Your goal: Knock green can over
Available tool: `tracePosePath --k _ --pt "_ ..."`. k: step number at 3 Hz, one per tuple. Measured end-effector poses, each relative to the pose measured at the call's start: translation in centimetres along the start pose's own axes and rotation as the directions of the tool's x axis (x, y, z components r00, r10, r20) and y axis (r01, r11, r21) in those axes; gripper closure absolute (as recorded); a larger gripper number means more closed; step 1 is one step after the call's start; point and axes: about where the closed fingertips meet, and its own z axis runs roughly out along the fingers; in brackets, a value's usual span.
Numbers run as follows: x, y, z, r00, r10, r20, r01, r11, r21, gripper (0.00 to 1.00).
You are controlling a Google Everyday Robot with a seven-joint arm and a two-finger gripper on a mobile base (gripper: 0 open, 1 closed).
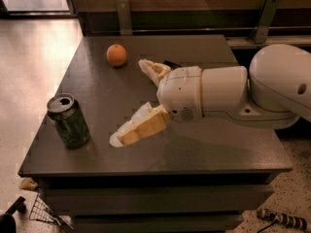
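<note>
The green can (69, 121) stands upright near the front left corner of the dark table (204, 50), its silver top open. My gripper (129, 102) is open, its fingers spread wide and pointing left. It hovers over the table's middle, to the right of the can and apart from it. The lower fingertip (121, 137) is the nearest to the can, with a short gap between them. Nothing is held.
An orange (116, 55) sits at the back left of the table. A flat black packet (171, 63) is mostly hidden behind the upper finger. The white arm (272, 89) fills the right side. The table's left and front edges drop to the floor.
</note>
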Motion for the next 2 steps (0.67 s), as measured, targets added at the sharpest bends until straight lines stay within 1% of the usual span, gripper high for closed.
tracePosePath --k 1,2 --pt "1.3 0.9 4.7 0.999 0.006 0.047 -0.005 0.9997 -0.022 0.0" --pt "2.8 1.9 8.4 0.997 0.02 0.08 -0.017 0.9992 -0.037 0.0"
